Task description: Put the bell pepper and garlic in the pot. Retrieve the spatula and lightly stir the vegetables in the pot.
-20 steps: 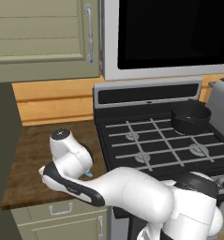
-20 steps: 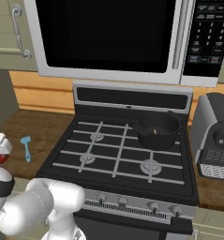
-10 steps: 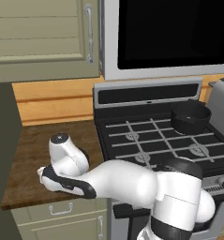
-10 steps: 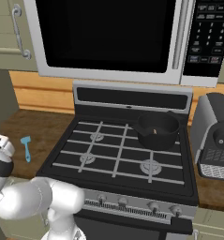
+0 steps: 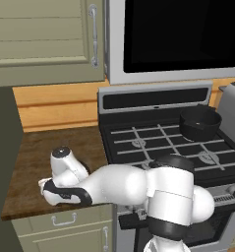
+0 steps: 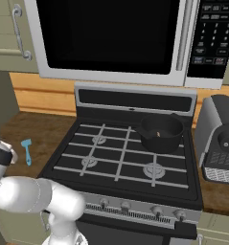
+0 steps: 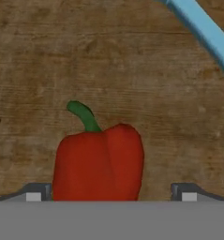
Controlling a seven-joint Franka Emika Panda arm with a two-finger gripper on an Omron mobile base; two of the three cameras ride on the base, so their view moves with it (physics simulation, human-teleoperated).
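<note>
Two finger tips of the claw (image 7: 111, 196) stand wide apart on either side of the bell pepper (image 7: 99, 164), which lies on the wooden table (image 7: 62, 56), not gripped. Beyond it: spatula (image 7: 205, 30). Farther: pot (image 6: 160, 133) on the stove (image 6: 120, 158).

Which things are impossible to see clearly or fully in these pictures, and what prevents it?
- Gripper, hand view: just the fingertips show, one each side of the bell pepper; contact cannot be judged.
- Bell pepper, hand view: its lower part is hidden by the grey gripper body.
- Spatula, hand view: a corner-cropped handle; right base view: too small for detail.
- Pot, both base views: contents too small to identify.
</note>
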